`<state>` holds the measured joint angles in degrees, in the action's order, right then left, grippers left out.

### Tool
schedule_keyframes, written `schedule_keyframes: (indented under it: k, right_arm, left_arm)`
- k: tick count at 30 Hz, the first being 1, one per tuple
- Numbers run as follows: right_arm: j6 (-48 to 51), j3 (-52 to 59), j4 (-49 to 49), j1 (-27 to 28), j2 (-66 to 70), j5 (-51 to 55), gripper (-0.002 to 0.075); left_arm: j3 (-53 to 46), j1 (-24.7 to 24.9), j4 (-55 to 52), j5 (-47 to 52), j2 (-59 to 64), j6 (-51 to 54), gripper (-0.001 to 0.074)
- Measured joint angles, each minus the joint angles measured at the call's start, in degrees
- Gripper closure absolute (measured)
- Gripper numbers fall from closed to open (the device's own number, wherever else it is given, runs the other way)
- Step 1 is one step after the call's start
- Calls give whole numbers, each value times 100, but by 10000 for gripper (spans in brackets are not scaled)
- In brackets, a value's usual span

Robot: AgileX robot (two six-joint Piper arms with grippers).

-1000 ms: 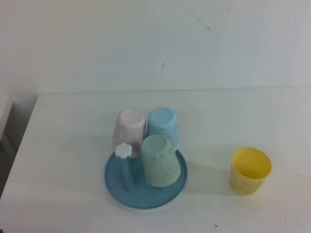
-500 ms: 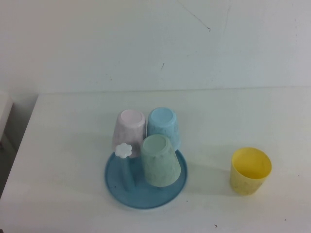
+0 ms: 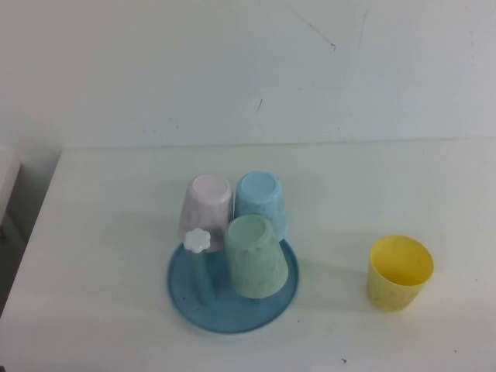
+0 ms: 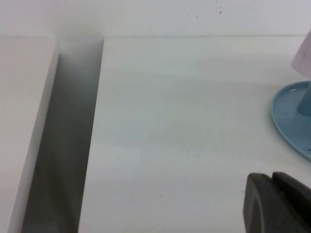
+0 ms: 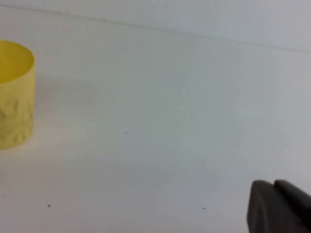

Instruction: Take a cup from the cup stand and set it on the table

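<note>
The pale-yellow cup [image 3: 399,273] stands upright on the white table [image 3: 387,186], to the right of the cup stand; it also shows in the right wrist view [image 5: 14,94]. The round blue cup stand [image 3: 232,298] holds a peg with a white flower cap [image 3: 198,240]. Its rim shows in the left wrist view [image 4: 291,119]. My left gripper [image 4: 272,180] is shut and empty, low over the table left of the stand. My right gripper [image 5: 273,187] is shut and empty, apart from the yellow cup. Neither gripper shows in the high view.
A mint-green cup [image 3: 254,256], a light-blue cup [image 3: 261,203] and a pale-pink cup [image 3: 208,205] sit upside down on the stand's pegs. The table's left edge [image 4: 95,136] drops into a gap beside another white surface [image 4: 22,121].
</note>
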<state>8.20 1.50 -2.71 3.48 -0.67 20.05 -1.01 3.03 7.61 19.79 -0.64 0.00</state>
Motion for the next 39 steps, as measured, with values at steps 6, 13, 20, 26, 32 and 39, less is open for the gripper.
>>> schedule_keyframes:
  k: [6,13,20,26,32,39]
  right_arm:
    - [143,0,5,0,0,27,729]
    - [143,0,202,0,-2,27,729]
    - [164,0,126,0,-2,27,729]
    - [189,0,1,0,-2,27,729]
    - [16,0,-81,0,-2,27,729]
    - [-164,0,-95,0,-2,27,729]
  left_arm:
    - [0,0,0,0,0,0,737]
    - [0,0,0,0,0,0,737]
    - [0,0,0,0,0,0,737]
    - [0,0,0,0,0,0,737]
    - [0,0,0,0,0,0,737]
    - [0,0,0,0,0,0,737]
